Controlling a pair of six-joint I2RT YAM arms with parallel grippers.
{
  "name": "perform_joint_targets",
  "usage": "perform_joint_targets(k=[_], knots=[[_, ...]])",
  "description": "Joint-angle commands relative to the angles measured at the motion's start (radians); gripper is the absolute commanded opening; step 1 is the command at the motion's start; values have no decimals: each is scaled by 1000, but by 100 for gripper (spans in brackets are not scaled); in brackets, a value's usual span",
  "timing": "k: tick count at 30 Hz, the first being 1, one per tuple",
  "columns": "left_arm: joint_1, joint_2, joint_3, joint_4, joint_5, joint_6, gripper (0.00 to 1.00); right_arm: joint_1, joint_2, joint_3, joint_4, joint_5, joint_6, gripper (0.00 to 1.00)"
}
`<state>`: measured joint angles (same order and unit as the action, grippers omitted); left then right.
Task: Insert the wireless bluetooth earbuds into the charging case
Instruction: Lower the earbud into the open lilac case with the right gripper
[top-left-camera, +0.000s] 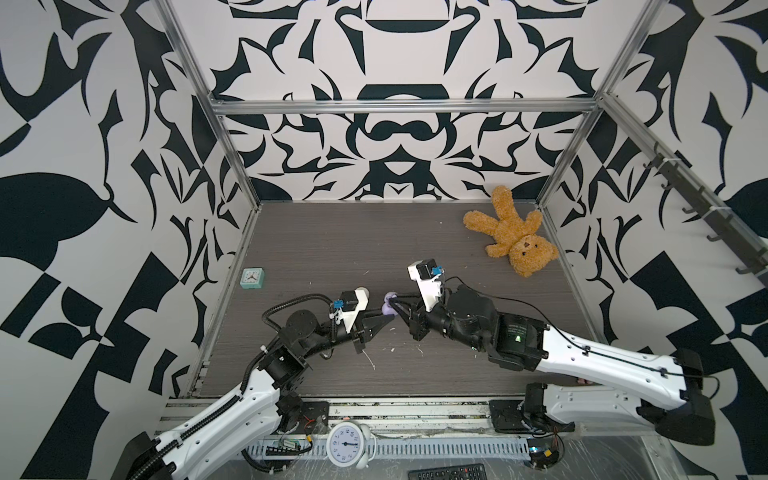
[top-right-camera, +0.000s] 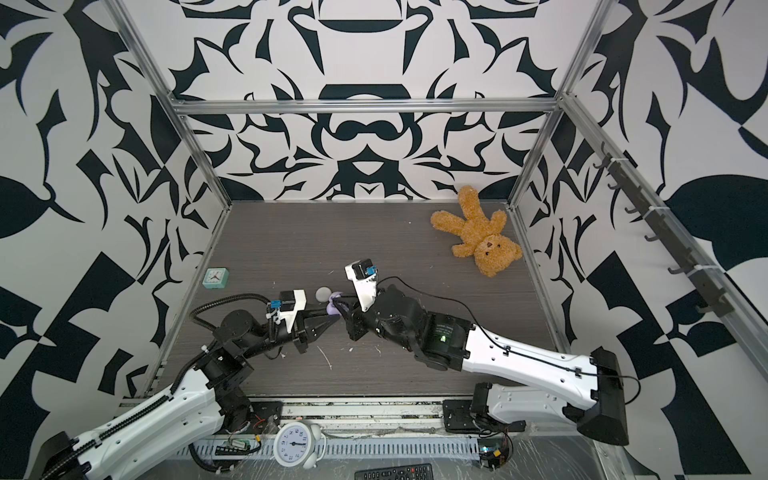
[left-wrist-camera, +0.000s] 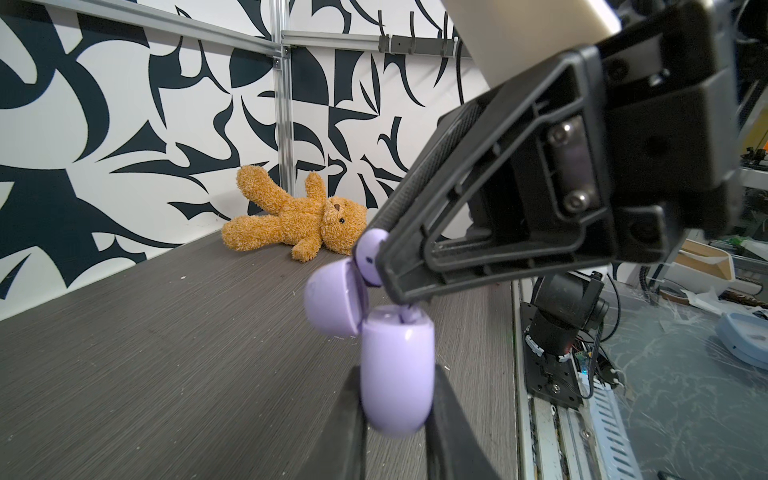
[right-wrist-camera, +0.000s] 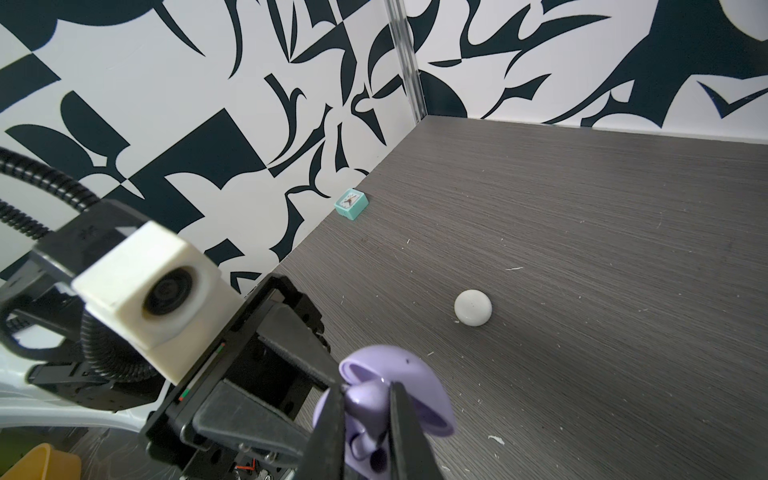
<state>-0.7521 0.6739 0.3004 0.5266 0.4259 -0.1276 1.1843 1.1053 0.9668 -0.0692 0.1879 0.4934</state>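
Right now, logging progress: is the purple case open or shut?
Open. The case has its lid swung back, and the right end effector holds an earbud at its mouth.

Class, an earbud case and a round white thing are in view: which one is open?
The pale purple case, gripped in the left claw with its lid flipped back. The round white thing lies on the table.

Purple case (left-wrist-camera: 397, 365), purple earbud (left-wrist-camera: 370, 255), round white thing (right-wrist-camera: 473, 307)
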Motion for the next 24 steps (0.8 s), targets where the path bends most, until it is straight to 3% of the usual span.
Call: perform_joint_targets(k=[1, 24], knots=[[-4, -17, -12, 73, 17, -9, 0, 6, -18, -8, 26, 23, -8, 11], [-4, -34, -13, 88, -1, -13, 0, 13, -6, -31, 32, 15, 3, 12]])
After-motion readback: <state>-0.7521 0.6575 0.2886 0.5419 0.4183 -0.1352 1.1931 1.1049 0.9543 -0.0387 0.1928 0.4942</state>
